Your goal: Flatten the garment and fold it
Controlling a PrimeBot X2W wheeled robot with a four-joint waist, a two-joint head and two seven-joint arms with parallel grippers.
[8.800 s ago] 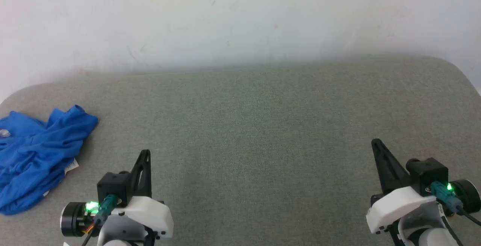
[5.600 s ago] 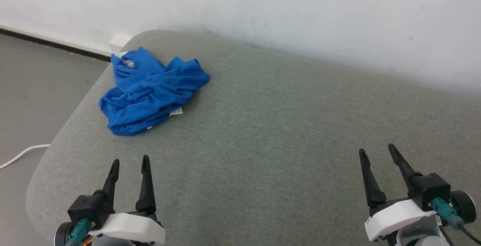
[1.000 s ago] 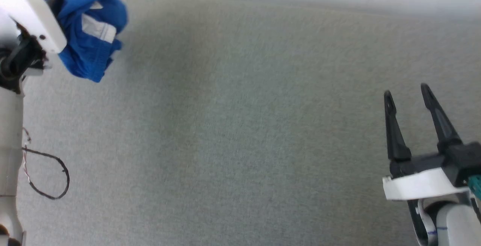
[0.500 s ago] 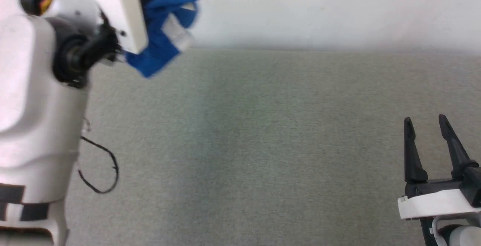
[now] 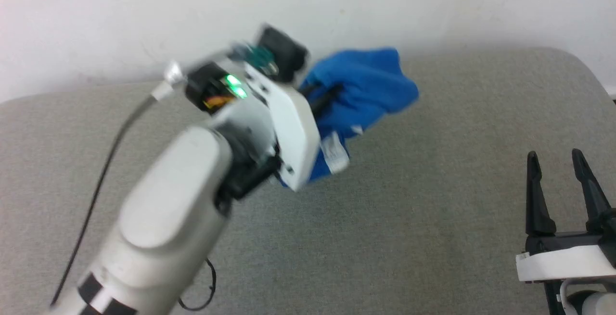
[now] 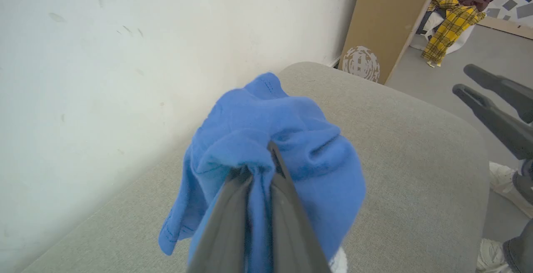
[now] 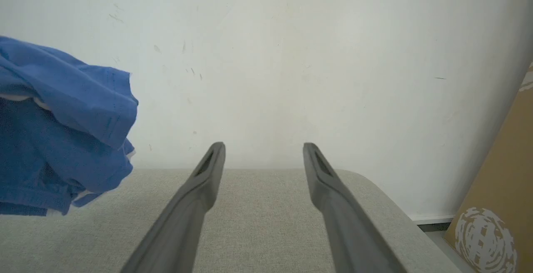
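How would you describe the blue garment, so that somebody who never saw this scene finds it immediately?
Start at the wide grey cushion along the white wall. Over it the left gripper is shut on a crumpled bundle of cloth, held off the cushion: the garment. Its bright blue colour and small white tag set it apart from the grey, white and black around it.

garment: thin soft cloth, matt, wrinkly | worktop: rough woven cloth, matt | right pincer: dark hard plastic, matt | left arm shell: smooth white plastic | wall: matt paint
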